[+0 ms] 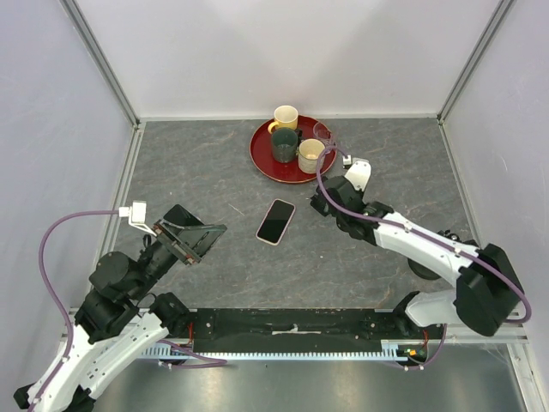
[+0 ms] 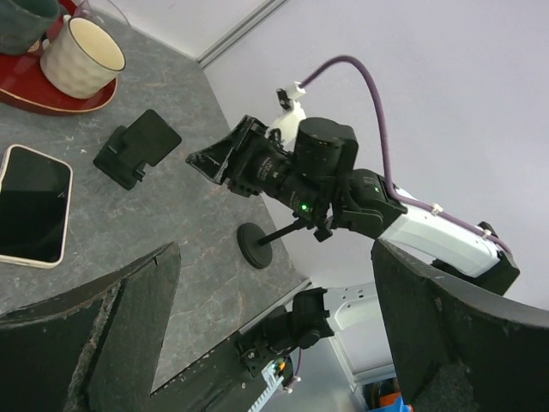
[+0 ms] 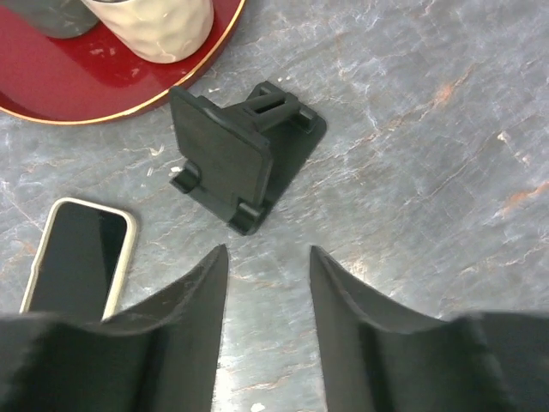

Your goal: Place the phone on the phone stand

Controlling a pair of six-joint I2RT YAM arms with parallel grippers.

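Phone (image 1: 275,221) lies flat, screen up, mid surface (image 1: 214,172), just in front of the red tray (image 1: 260,156) of cups; nothing touches it. Right hand (image 3: 268,253) hovers low just right of the phone, fingers a narrow gap apart, nothing between them and no contact with anything. Directly ahead of its fingertips sits the phone stand, a small black folding piece (image 3: 227,154), back panel propped up, between phone and tray edge, touching neither. Left hand (image 2: 274,257) is raised at the near-left of the surface, fingers spread wide, empty, aimed across toward the right arm. A round black disc base with a thin post stands on the surface under the right arm, well apart from the phone; its top is not clear.
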